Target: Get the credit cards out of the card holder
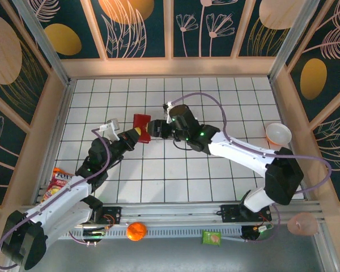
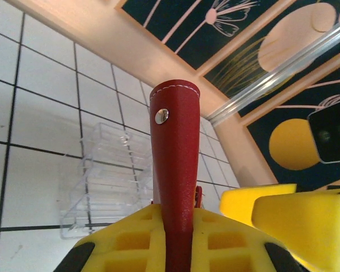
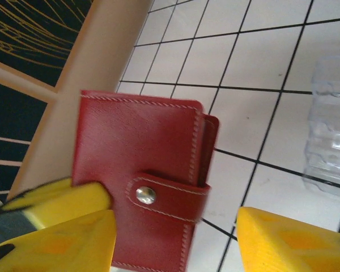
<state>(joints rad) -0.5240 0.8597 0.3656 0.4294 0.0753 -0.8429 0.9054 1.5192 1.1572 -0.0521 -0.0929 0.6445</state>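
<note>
Red and stitched along its edges, the wallet (image 2: 175, 170) stands upright out of the left gripper (image 2: 175, 229), whose yellow fingers are pressed together on its lower end. It is lifted off the white tiled table (image 1: 158, 181) and kept steady, probably so that the other arm can work on it. The snap tab (image 3: 165, 197) is fastened across the front, so the wallet is closed. The credit cards are presumably tucked inside it, none drawn out yet.

The right gripper (image 3: 175, 238) faces the snapped side with its fingers apart. One finger (image 3: 56, 238) overlaps the wallet's lower left corner and the other stands clear to the right of the tab. I cannot tell whether the near finger touches the leather. That spread stance suits a pinch on the tab to pop the snap, which looks like the next job.

Beyond the wallet, past both grippers, a clear plastic tray (image 2: 102, 187) lies on the tiles, a likely place for the cards.
</note>
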